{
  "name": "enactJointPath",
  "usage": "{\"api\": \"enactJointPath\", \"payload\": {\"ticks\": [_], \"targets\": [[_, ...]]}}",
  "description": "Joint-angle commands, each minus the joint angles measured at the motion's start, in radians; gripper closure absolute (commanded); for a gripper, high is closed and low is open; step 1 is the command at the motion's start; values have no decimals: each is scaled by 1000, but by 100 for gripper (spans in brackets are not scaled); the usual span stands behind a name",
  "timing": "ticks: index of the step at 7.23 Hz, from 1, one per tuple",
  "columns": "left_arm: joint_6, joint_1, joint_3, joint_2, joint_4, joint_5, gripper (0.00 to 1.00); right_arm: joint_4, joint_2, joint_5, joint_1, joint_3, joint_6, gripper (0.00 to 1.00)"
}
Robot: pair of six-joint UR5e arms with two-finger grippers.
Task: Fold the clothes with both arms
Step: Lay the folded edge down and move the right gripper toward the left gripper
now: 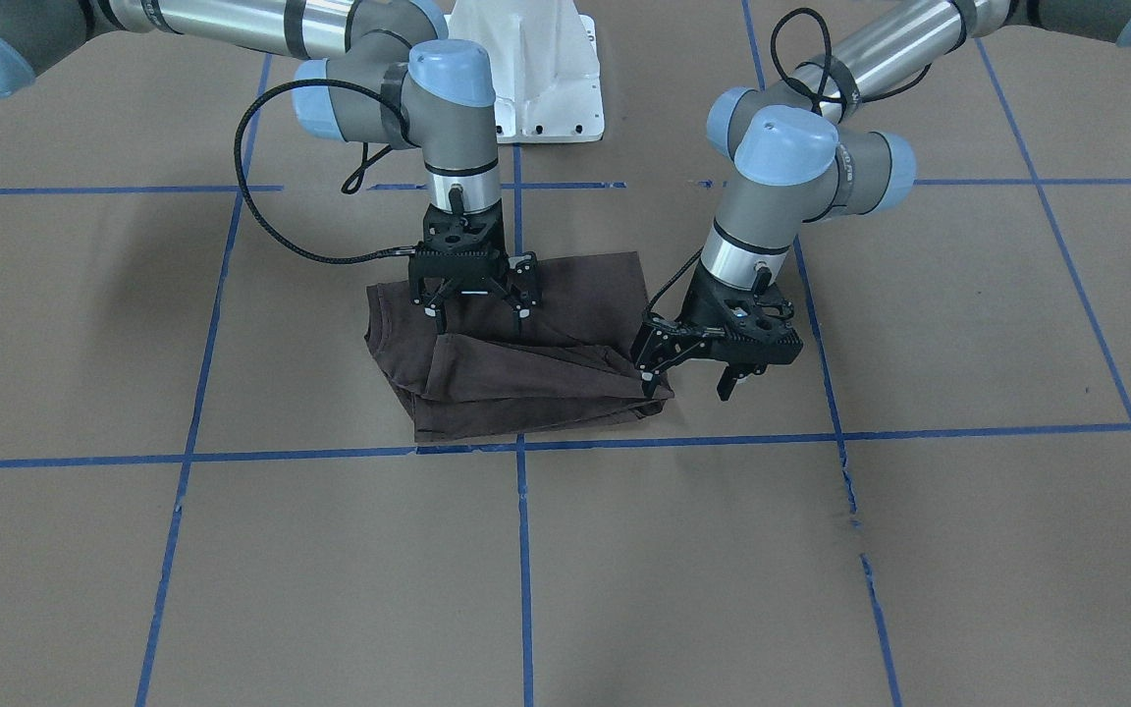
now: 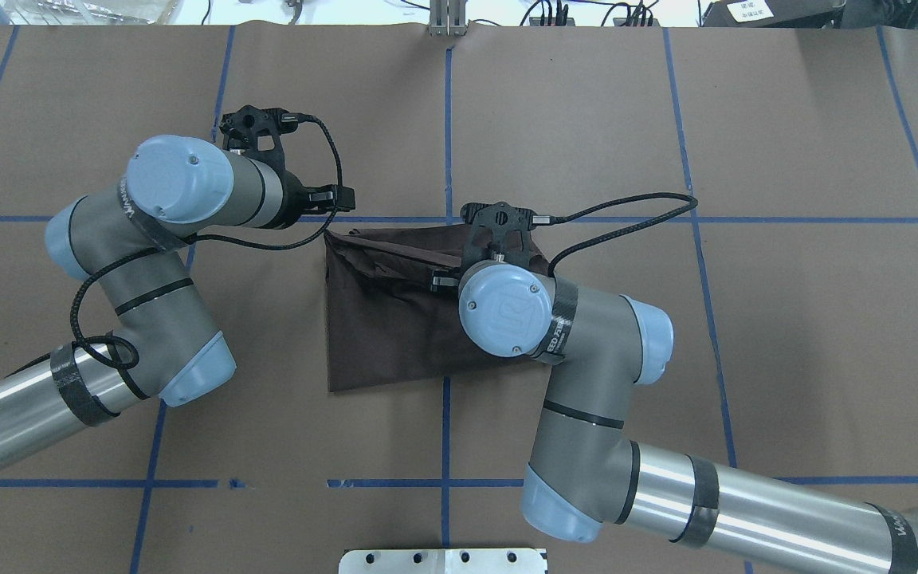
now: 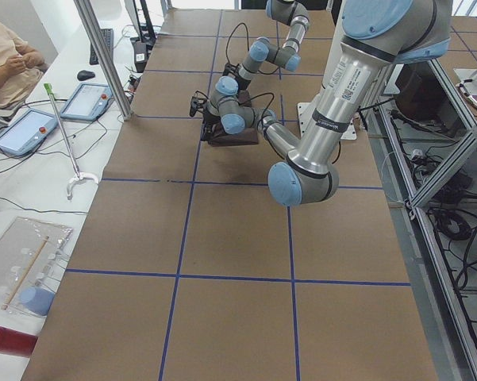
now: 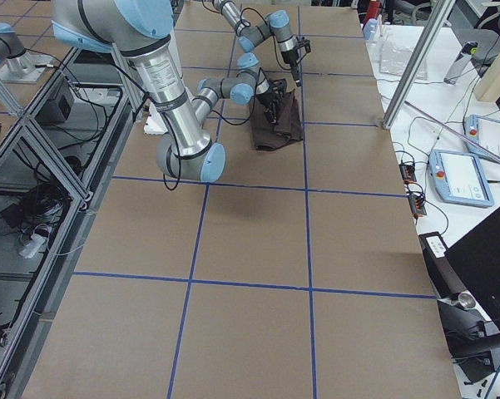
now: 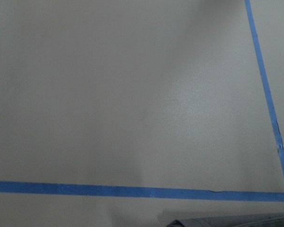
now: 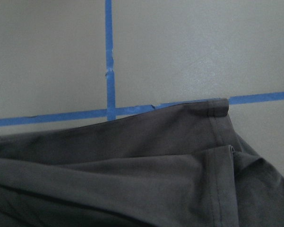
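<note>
The dark brown T-shirt (image 1: 526, 378) lies folded in a rough rectangle near the middle of the brown paper table (image 1: 919, 550). Its edge far from the robot is just beside a blue tape line (image 1: 683, 440). The right gripper (image 1: 480, 316) is tilted over the part of the shirt nearer the robot. Its fingers are spread apart with the tips at the cloth, but I cannot tell if they touch it. The left gripper (image 1: 686, 381) is tilted at the shirt's corner on the robot's left, on the far side from the robot. Its fingers are also spread, and one fingertip is just beside that corner.
</note>
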Motion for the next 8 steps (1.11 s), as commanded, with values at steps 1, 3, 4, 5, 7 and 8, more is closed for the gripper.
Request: {"api": "enactJointPath", "payload": {"ticks": [1, 3, 4, 5, 7, 8], "targets": [[0, -1, 0, 2, -2, -1, 0, -52, -1, -43, -28, -12, -118, 0], [-1, -1, 0, 3, -2, -1, 0, -136, -1, -78, -34, -21, -200, 0], [-1, -1, 0, 3, -2, -1, 0, -138, -7, -80, -34, -30, -218, 0], [-1, -1, 0, 3, -2, -1, 0, -144, -6, -88, -31, -43, -241, 0], [-1, -1, 0, 3, -2, -1, 0, -147, 1, -117, 15, -66, -292, 0], [-1, -1, 0, 5, -2, -1, 0, -138, 13, -117, 44, -101, -304, 0]]}}
